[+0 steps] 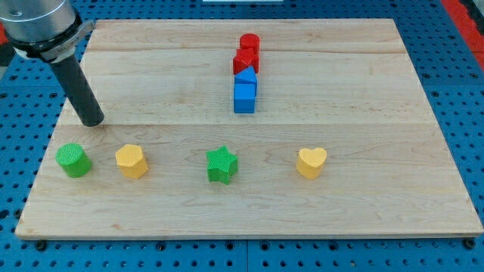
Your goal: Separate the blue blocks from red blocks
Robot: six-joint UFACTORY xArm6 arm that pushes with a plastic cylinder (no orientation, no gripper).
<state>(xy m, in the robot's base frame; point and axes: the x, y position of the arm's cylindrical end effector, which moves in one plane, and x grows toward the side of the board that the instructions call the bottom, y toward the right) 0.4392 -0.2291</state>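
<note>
My tip point(92, 121), a bare rod end with nothing to open and nothing held, is placed well to the view's left of the stacked column. There the red cylinder point(249, 43), red star-like block point(243, 60), blue pointed block point(246, 78) and blue cube point(244, 98) are touching. If the push is made off-centre, a red block may be dragged along with the blue ones.

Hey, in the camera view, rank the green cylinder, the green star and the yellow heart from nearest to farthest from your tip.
My tip sits near the board's left edge.
1. Green cylinder: just below the tip, slightly to the view's left.
2. Green star: bottom row, middle of the board.
3. Yellow heart: bottom row, toward the view's right.
</note>
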